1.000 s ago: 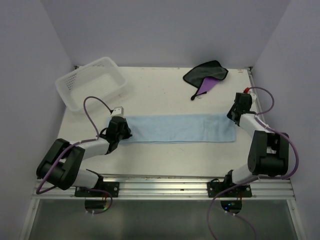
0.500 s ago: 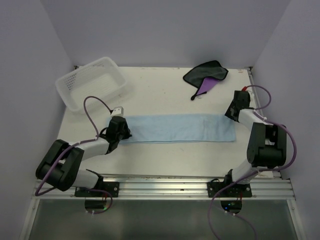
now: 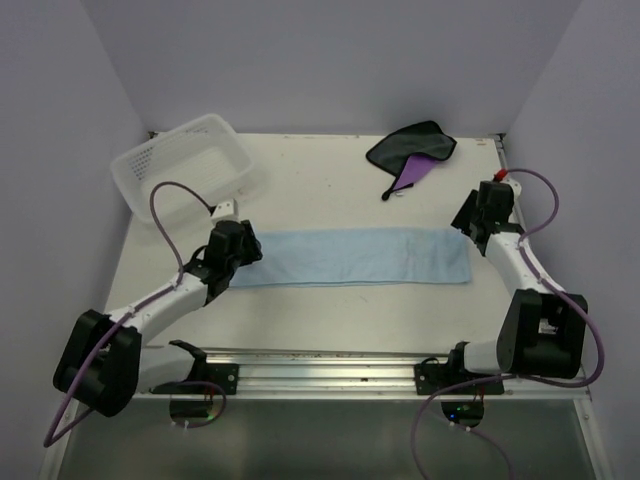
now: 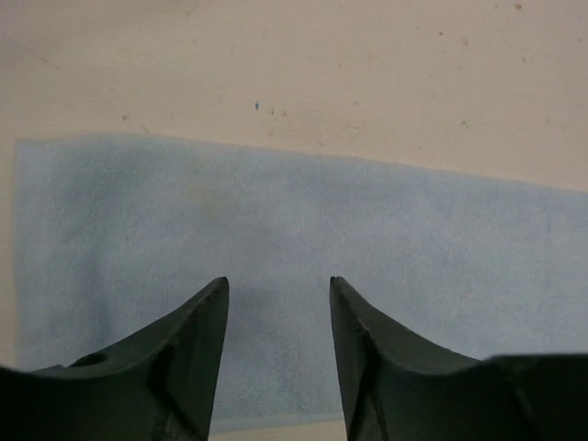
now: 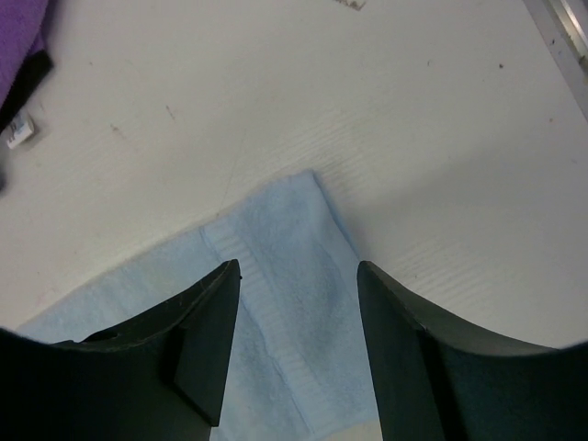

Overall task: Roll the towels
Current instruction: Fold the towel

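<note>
From above, the white basket [image 3: 190,165] sits at the far left corner of the counter [image 3: 330,195], and both towels lie outside it. The blue towel [image 3: 350,257] is spread flat as a long strip across the middle. The purple towel [image 3: 412,152] is bunched at the far side, dark face up. My left hand [image 3: 245,245] covers the strip's left end and my right hand [image 3: 468,222] is at its right end, but the fingertips are too small here to make out. From my left wrist, my left hand [image 4: 278,285] is released, fingers apart over the blue towel [image 4: 367,239], gripping nothing. From my right wrist, my right hand [image 5: 299,268] is likewise spread above the corner of the blue towel [image 5: 285,248]. The purple towel [image 5: 18,37] is cut off at the top left edge.
</note>
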`<state>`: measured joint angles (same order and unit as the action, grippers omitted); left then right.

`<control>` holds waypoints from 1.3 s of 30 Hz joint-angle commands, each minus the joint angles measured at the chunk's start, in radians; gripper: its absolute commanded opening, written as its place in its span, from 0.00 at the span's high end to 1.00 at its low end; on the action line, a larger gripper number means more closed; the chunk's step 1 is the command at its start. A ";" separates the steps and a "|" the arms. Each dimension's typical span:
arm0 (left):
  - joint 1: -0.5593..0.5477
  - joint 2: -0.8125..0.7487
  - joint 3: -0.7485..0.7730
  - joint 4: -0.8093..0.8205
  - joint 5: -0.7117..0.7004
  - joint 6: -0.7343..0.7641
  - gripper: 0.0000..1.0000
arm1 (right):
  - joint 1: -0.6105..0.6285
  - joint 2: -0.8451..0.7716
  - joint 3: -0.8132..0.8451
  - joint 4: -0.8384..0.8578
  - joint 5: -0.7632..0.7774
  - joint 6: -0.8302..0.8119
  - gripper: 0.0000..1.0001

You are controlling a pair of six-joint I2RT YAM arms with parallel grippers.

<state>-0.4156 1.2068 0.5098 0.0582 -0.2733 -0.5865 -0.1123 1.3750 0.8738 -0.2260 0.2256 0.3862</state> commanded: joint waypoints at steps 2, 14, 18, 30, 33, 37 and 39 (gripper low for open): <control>-0.012 -0.134 0.140 -0.147 -0.026 -0.029 0.42 | -0.001 -0.062 -0.081 -0.049 -0.040 0.054 0.42; -0.022 -0.251 0.498 -0.495 -0.064 0.194 0.01 | -0.069 -0.114 -0.200 -0.102 -0.029 0.186 0.41; -0.022 -0.257 0.478 -0.468 -0.101 0.269 0.01 | -0.087 -0.149 -0.188 -0.154 0.011 0.160 0.41; -0.025 -0.329 0.286 -0.345 -0.195 0.275 0.00 | -0.135 -0.150 -0.237 -0.164 -0.080 0.138 0.41; -0.025 -0.343 0.271 -0.327 -0.188 0.280 0.02 | -0.150 -0.105 -0.229 -0.156 -0.097 0.137 0.41; -0.032 -0.351 0.269 -0.324 -0.216 0.275 0.00 | -0.155 -0.102 -0.243 -0.144 -0.112 0.146 0.43; -0.043 -0.358 0.269 -0.330 -0.242 0.275 0.00 | -0.155 -0.113 -0.260 -0.133 -0.118 0.154 0.43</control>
<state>-0.4435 0.8707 0.7853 -0.3283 -0.4625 -0.3286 -0.2630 1.2804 0.6304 -0.3939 0.1345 0.5335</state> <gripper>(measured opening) 0.994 0.568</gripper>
